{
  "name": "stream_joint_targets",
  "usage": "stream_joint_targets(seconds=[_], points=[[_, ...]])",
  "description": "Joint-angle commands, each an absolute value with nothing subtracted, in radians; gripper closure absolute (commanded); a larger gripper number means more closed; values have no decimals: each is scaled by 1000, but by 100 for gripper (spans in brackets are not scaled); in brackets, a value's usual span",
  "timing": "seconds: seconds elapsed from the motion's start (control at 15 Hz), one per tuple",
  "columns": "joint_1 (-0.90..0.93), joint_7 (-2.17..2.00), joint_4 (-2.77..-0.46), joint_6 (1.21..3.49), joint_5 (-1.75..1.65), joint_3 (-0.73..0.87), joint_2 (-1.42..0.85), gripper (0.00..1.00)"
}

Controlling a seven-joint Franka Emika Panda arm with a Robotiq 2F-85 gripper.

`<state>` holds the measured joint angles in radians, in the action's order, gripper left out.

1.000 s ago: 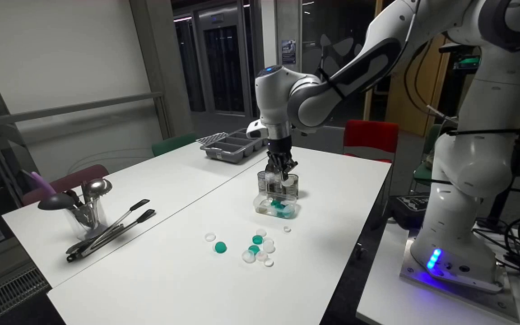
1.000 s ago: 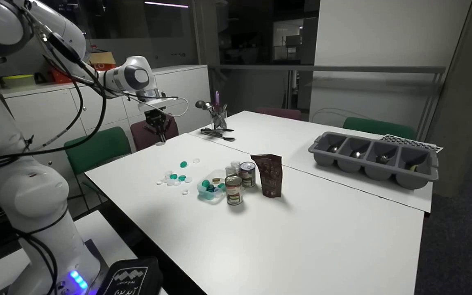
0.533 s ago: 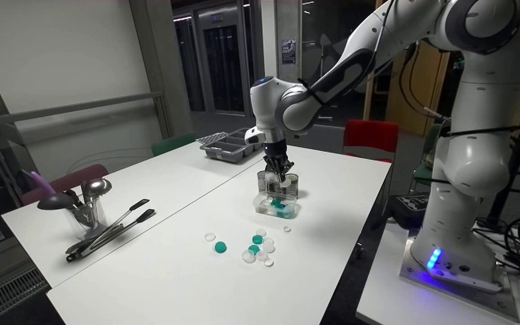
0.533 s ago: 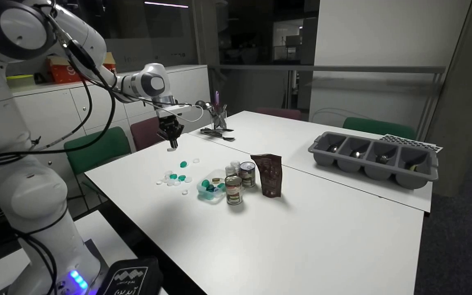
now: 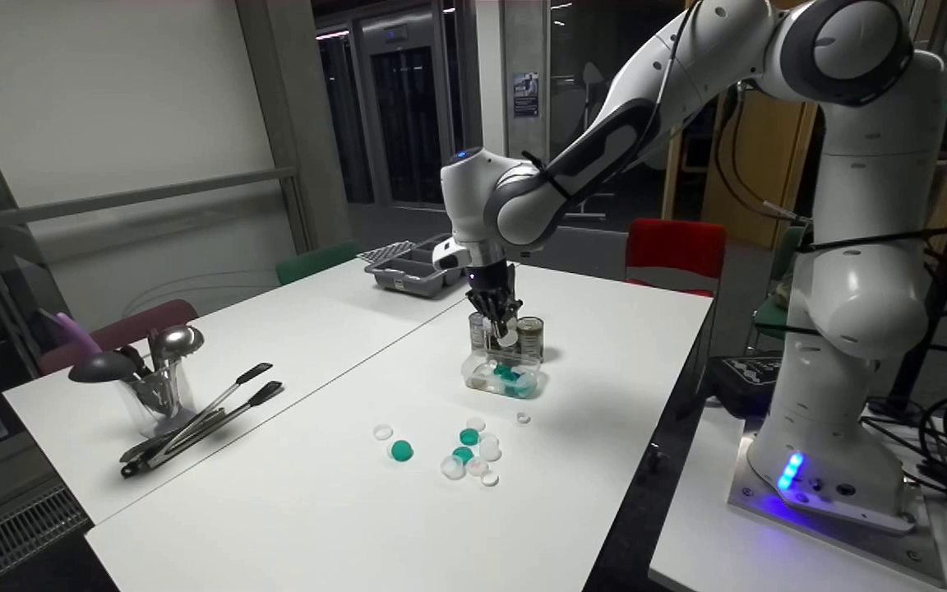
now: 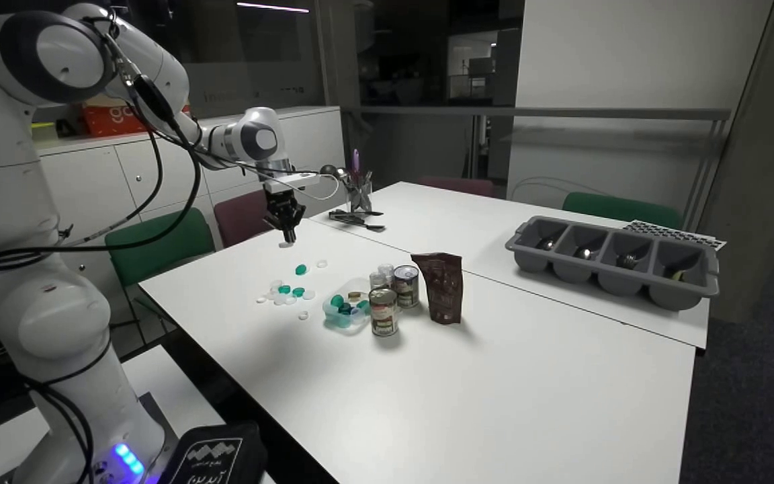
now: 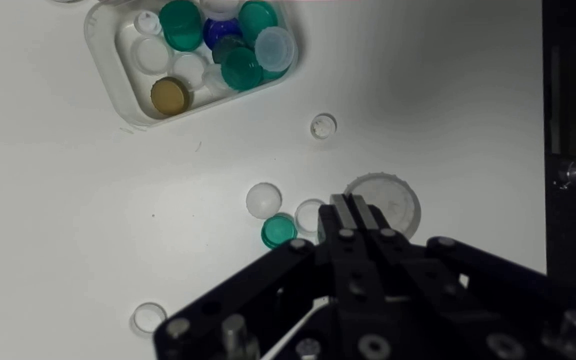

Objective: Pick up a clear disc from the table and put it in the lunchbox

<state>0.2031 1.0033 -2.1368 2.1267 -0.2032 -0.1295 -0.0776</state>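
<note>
In the wrist view the two fingers of the hand [image 7: 348, 197] stood together, with a clear disc [image 7: 393, 200] pinched at their tips, held, it seemed, by its edge alone. It looked larger there than the loose discs [image 7: 264, 201] below, so it was probably well up off the counter [image 7: 83, 210]. The lunchbox [image 7: 113, 75] lay away to the far left, so the carry was not yet finished.

That edge grip seemed the weak spot. With so little of the disc between the fingers, a jerk could have made it swivel or slip, and it would have dropped among the loose discs. Were the hand to come in too low, the overhanging side might have caught the lunchbox's wall and been twisted free.

The filling was a further hazard: green caps [image 7: 242, 69] crowded the right end, where a disc let go from high up could have bounced out; the left end looked less heaped. In an exterior view a can [image 6: 383, 314] stood just beside the lunchbox on its right, and a sideways overshoot might have knocked it over.
</note>
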Motion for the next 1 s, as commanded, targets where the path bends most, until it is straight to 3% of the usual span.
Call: stream_joint_targets(seconds=[0.0, 0.47, 0.93], points=[[186, 1004, -2130, 2123, -204, -149, -81, 98], [168, 1001, -2115, 2137, -215, -134, -111, 99], [82, 1072, -2114, 2298, -185, -98, -176, 99]])
